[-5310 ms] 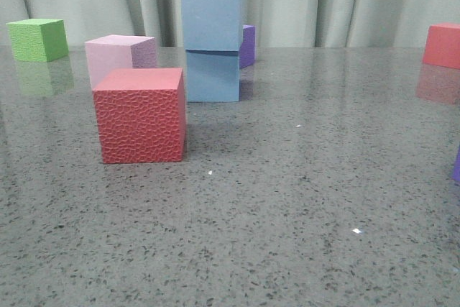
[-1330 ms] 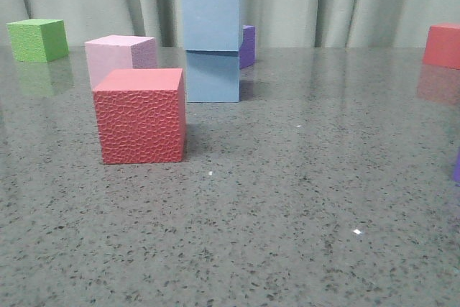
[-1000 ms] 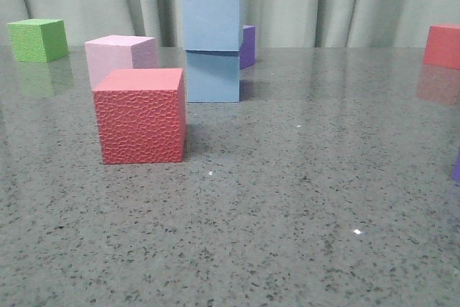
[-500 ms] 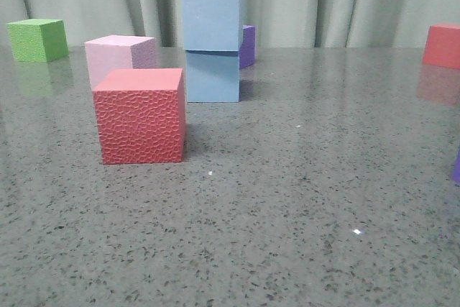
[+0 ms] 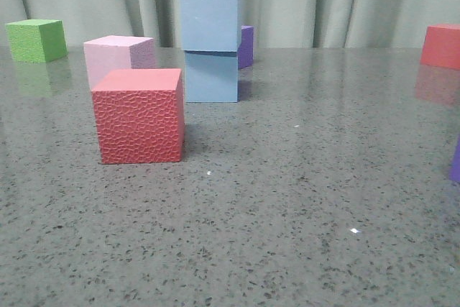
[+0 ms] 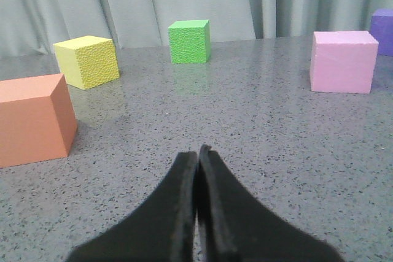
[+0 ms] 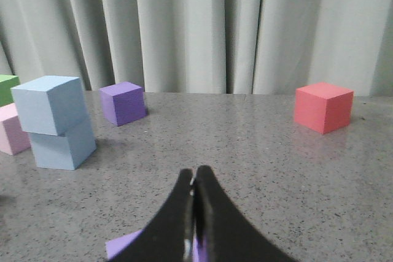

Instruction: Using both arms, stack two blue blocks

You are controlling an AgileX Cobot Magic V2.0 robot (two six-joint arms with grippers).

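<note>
On the grey speckled worktop (image 5: pixel 302 199), the front view shows, from the left, a green cube (image 5: pixel 36 39) at the far edge, then a pink cube (image 5: pixel 118 59) with a red bumpy cube (image 5: pixel 138 115) just in front of it. Next come the 2 blue blocks, stacked: the upper blue block (image 5: pixel 209 18) sits on the lower blue block (image 5: pixel 211 76), turned slightly so its edges do not line up. A purple cube (image 5: pixel 246 46) peeks out behind the stack, and a smooth red cube (image 5: pixel 440 45) stands far right.

No arm appears in the front view. In its wrist view the left hand (image 6: pixel 198 151) has its 2 dark fingers pressed together, gripping nothing, facing an orange cube (image 6: pixel 34 118) and a yellow cube (image 6: pixel 86 61). The right hand (image 7: pixel 194 176) is likewise pinched closed and empty, well apart from the stack.
</note>
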